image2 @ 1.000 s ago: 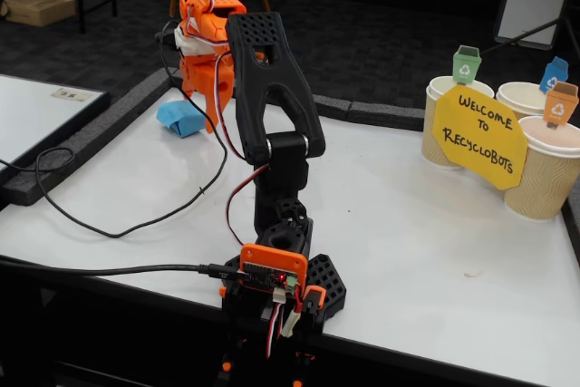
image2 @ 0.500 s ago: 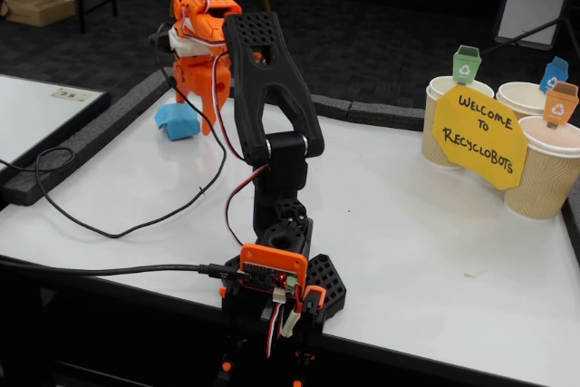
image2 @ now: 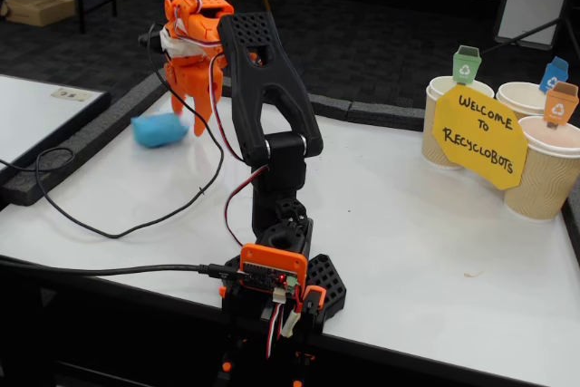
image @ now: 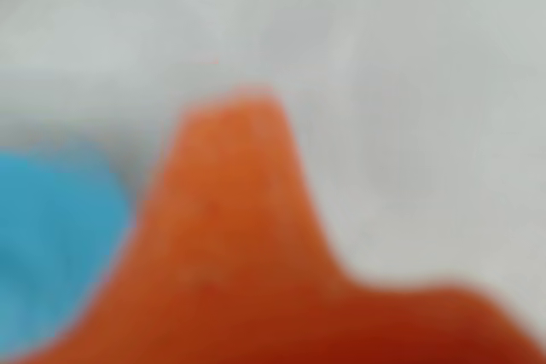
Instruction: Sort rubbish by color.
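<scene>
One light blue paper wad (image2: 159, 130) on the white table (image2: 408, 224), far left corner in the fixed view, just left of the orange gripper (image2: 190, 111). Gripper low at the tabletop, right beside the wad. Wrist view badly blurred: orange finger (image: 230, 236), blue patch (image: 51, 245) at left. Jaws partly open; whether they are moving could not be told. Paper cups (image2: 544, 178) well apart, right.
</scene>
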